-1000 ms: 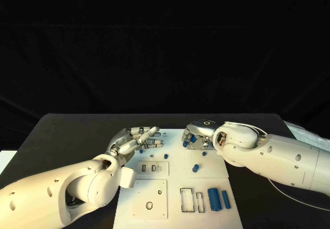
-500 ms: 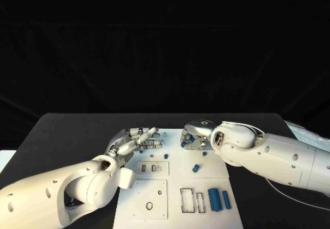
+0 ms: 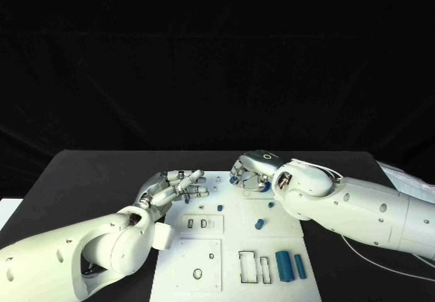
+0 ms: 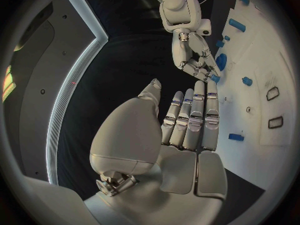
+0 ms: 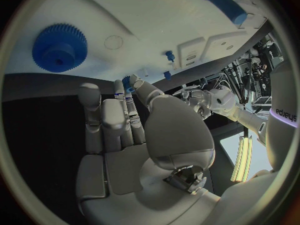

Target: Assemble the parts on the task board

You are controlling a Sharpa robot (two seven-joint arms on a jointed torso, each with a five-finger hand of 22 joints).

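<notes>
White task board (image 3: 231, 251) sits mid black tabletop (image 3: 82, 176); left hand (image 3: 172, 187) hovers loose and spread at its far-left edge, right hand (image 3: 249, 171) looks curled, grip unclear, beside small blue parts (image 3: 287, 264).

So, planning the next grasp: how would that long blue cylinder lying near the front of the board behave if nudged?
The long blue cylinder lies on its side on the flat task board, so it would probably roll sideways. It looks rigid and smooth, likely light, possibly slippery.
</notes>
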